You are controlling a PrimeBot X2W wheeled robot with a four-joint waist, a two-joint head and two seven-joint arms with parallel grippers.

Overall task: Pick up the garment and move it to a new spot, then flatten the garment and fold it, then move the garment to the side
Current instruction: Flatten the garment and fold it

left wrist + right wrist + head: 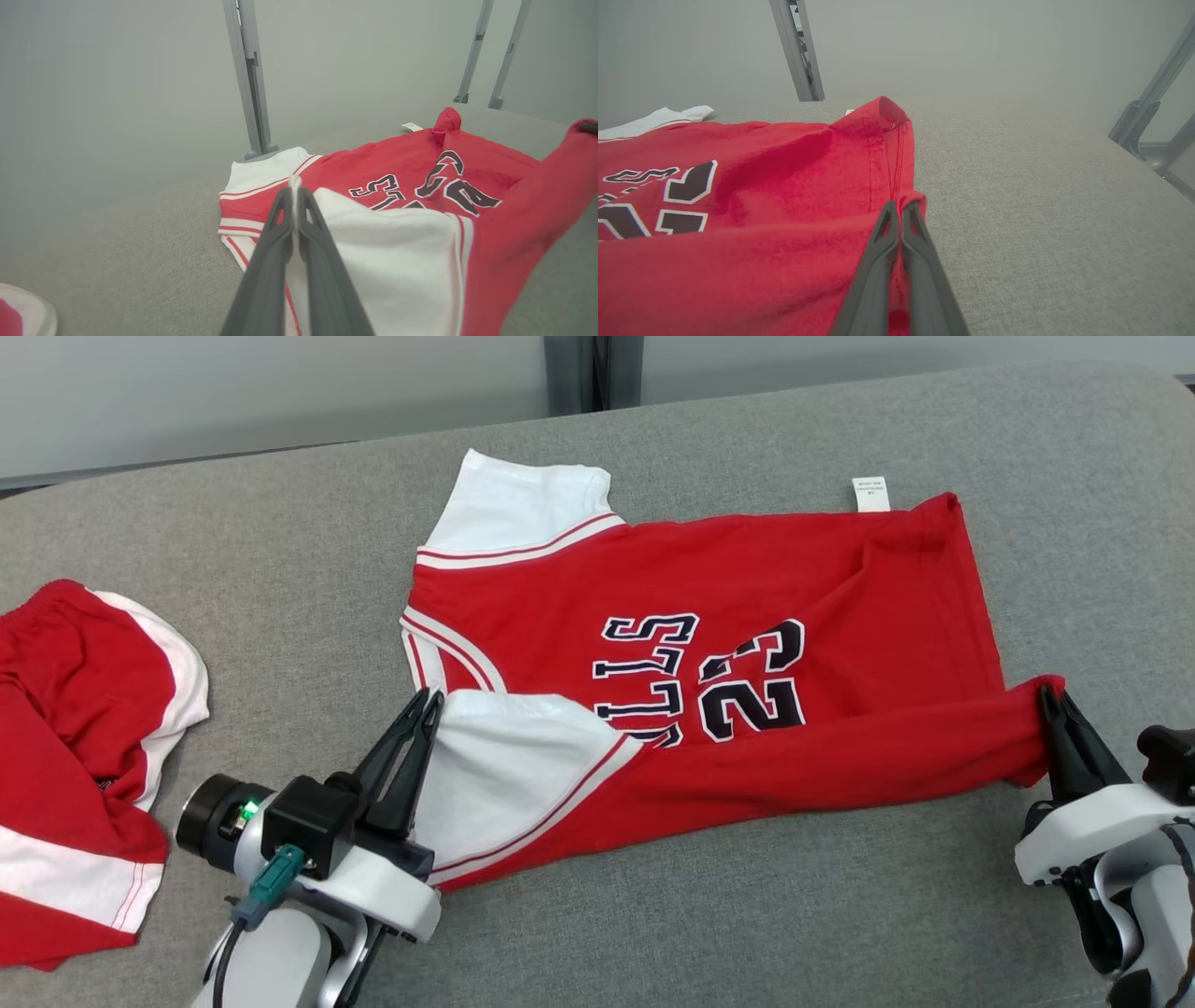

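The garment (747,616) is a red jersey with white sleeves and dark lettering, spread across the grey padded surface (747,915). Its near long edge is lifted and folded over toward the far side. My left gripper (425,700) is shut on the white sleeve corner (373,261), with a sliver of white fabric pinched between the fingers (266,261). My right gripper (1053,695) is shut on the red hem corner (896,200) at the garment's right end. A white label (870,493) sticks out at the far hem.
A second red and white garment (75,747) lies crumpled at the left edge of the surface. Bare grey padding stretches in front of the jersey and to its right (1041,210). Grey metal posts (250,79) stand behind the surface.
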